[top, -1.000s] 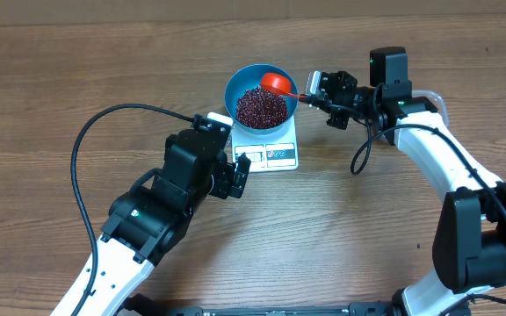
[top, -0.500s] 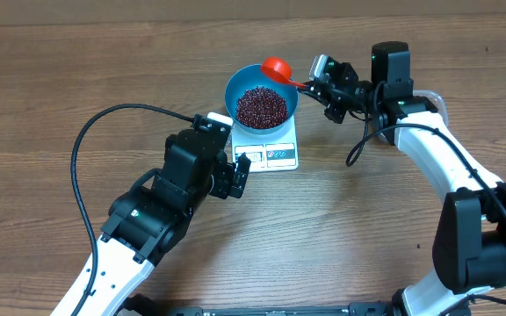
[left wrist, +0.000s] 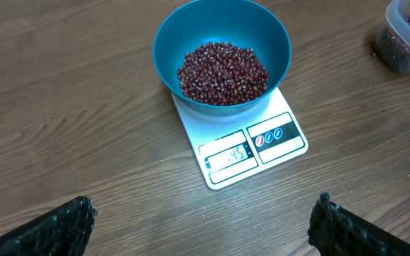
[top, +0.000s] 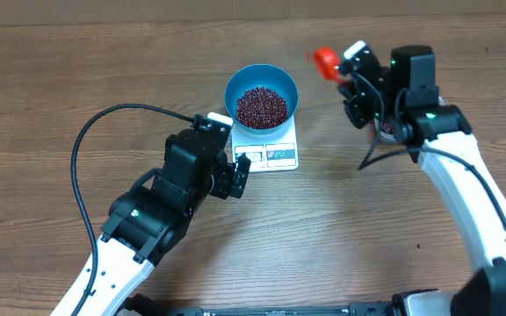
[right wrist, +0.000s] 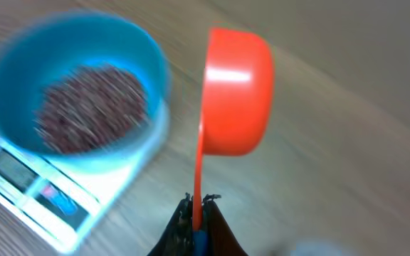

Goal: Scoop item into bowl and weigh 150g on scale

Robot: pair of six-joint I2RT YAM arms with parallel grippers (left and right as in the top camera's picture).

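The blue bowl, part-filled with dark red beans, is sitting on the white scale, whose display is showing what looks like 145. Off to the right arm's side, clear of the rim, the red scoop is hanging in the air, its thin handle pinched in the closed right hand. The left hand is hovering over the bench near the scale, fingers spread wide and holding nothing.

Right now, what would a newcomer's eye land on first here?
A round blue plastic bowl of dark red beans sits on a white digital scale at the middle of the brown wooden table. To its right, the right claw pinches the handle of an orange-red plastic scoop, clear of it.
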